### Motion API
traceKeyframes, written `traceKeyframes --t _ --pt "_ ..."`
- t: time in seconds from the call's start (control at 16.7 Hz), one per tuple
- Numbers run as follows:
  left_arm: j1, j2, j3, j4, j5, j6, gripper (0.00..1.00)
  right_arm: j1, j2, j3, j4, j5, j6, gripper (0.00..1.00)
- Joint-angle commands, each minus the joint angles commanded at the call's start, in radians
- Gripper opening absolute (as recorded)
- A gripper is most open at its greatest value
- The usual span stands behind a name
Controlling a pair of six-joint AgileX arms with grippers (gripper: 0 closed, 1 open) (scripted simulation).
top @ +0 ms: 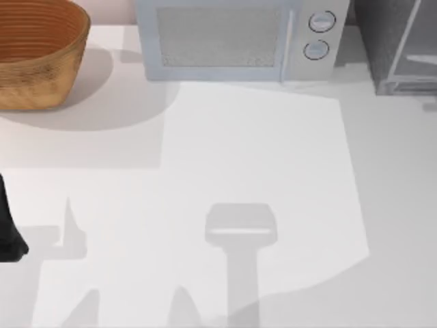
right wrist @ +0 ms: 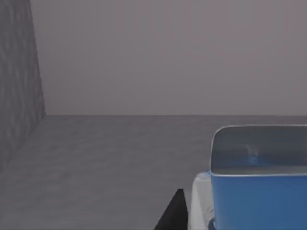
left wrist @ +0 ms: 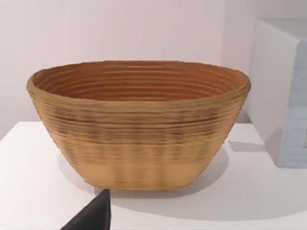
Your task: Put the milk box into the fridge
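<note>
At the far left of the table (top: pixel 205 157) sits a woven basket (top: pixel 34 51), wide and brown, and the left wrist view looks straight at its ribbed side. The left arm (top: pixel 8 229) is a dark shape at the table's left edge, nearer than the basket; I cannot tell how its fingers stand. Right of the basket, along the far edge, is the microwave (top: pixel 232 41), pale grey with two round knobs at its right end. At the far right corner stands the fridge (top: pixel 399 48), dark grey with pale edges. The right wrist view looks into a grey chamber, probably the fridge's inside. There the milk box (right wrist: pixel 259 177) stands close to the camera, blue with a white part at its left side. A dark fingertip (right wrist: pixel 173 213) shows just beside it, contact unclear.
</note>
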Motion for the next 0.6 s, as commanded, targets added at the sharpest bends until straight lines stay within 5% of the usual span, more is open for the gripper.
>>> traceKeyframes --t 0.3,0.6 --pt "0.0 0.0 0.0 0.0 0.0 0.0 1.0 0.011 0.032 0.033 -0.04 0.006 0.0 0.0" --pt "0.0 0.0 0.0 0.0 0.0 0.0 1.0 0.035 0.131 0.301 -0.169 0.024 -0.004 0.0"
